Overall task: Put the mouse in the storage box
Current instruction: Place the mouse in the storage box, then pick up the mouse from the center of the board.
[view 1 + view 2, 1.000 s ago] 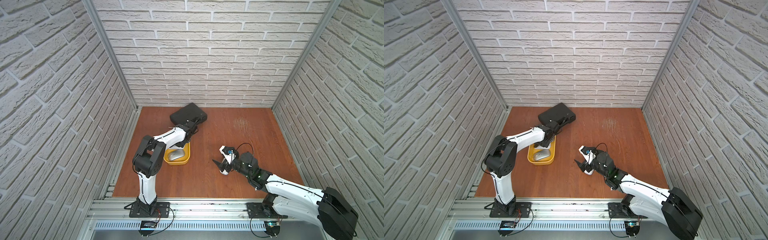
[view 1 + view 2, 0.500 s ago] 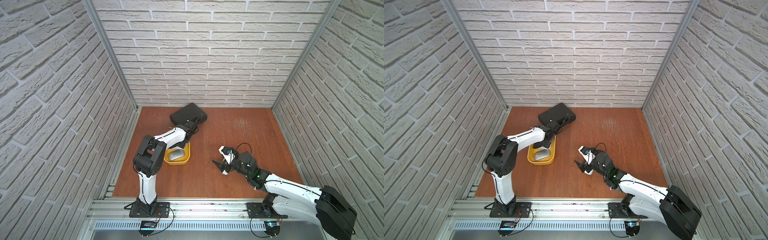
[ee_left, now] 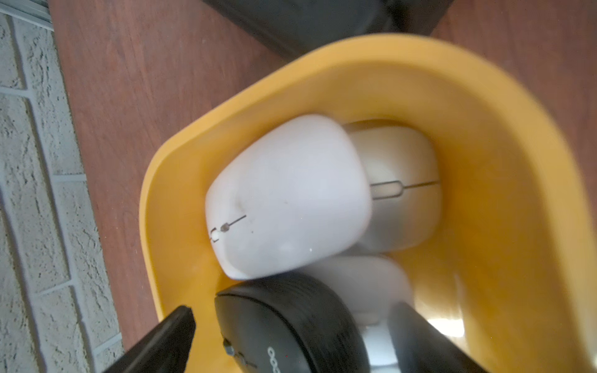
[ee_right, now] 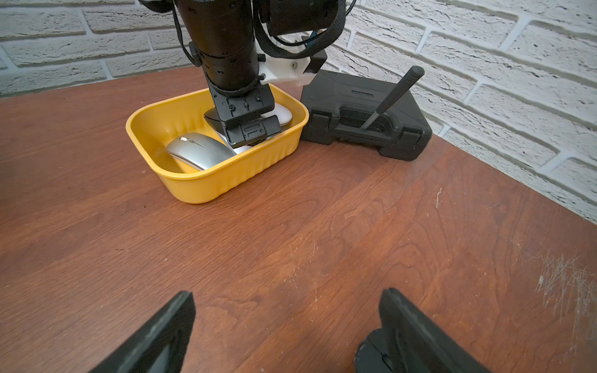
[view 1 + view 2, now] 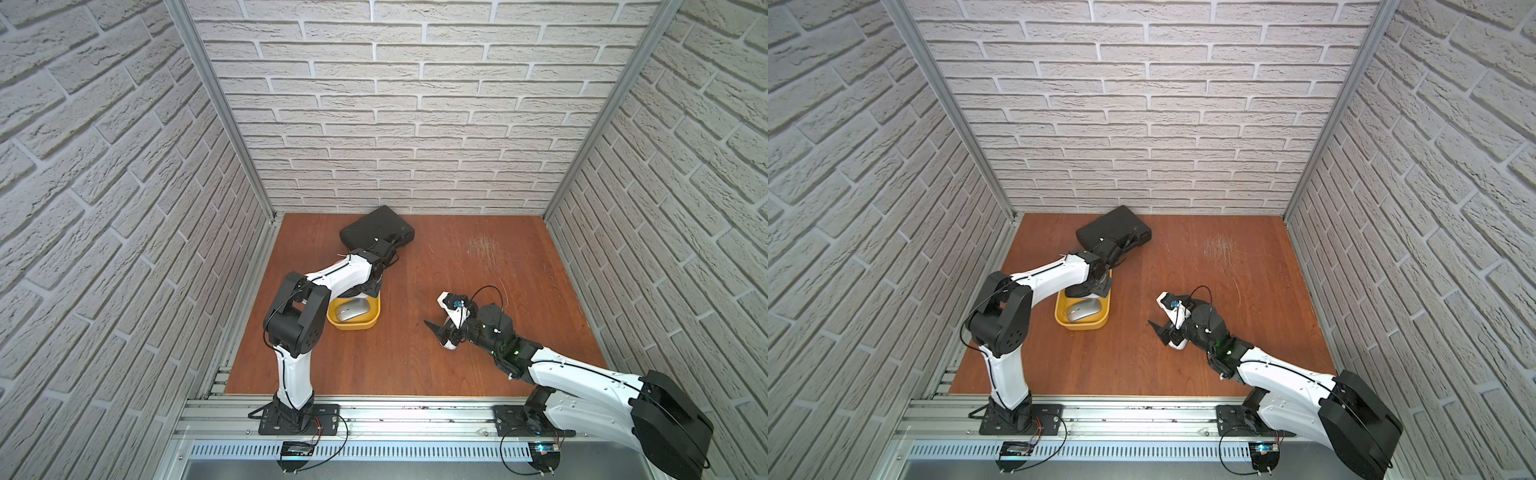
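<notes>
left gripper (image 3: 290,318) splayed inside storage box (image 3: 484,161), case (image 4: 355,106) beside

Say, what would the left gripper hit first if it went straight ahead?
Probably the black mouse, lying in the storage box directly ahead of the open left gripper, though the depth is hard to judge.

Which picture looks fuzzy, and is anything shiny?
Left wrist view: fuzzy in places, white mouse fairly clear, bright glare on the storage box floor. Right wrist view: sharp, silver mouse gleams a little. Both top views: clear and evenly lit.
</notes>
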